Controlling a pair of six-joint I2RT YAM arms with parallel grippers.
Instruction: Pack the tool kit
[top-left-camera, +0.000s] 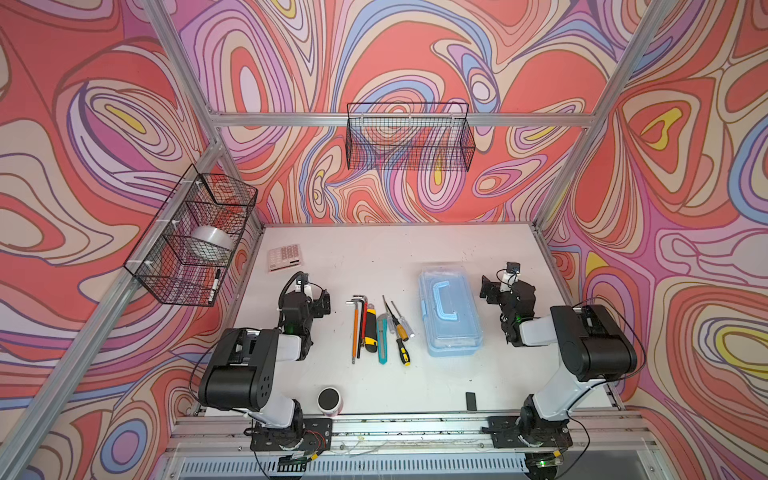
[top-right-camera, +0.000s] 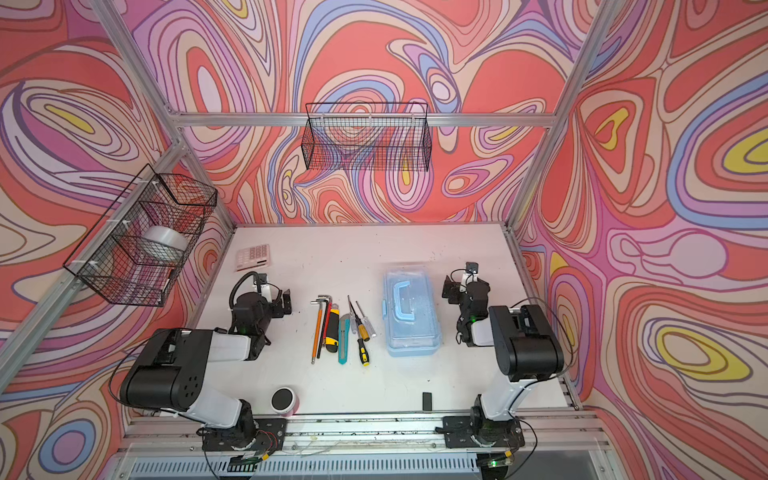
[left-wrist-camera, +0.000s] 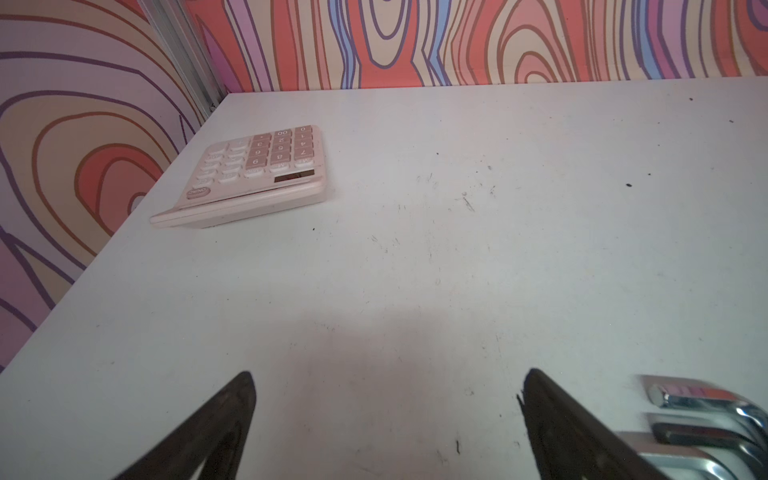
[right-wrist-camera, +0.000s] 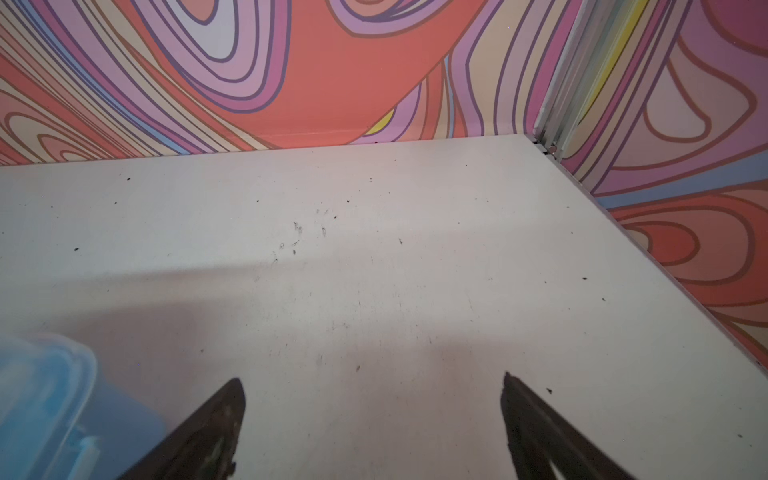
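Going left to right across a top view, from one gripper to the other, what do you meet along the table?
left gripper → hex keys → yellow-black utility knife → teal utility knife → screwdrivers → light blue case → right gripper

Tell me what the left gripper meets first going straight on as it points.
Likely bare table; the left gripper aims past the calculator, which lies off to one side. Depth unclear.

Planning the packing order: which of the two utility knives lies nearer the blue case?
The teal utility knife; it lies between the yellow-black knife and the screwdrivers, on the side toward the blue case.
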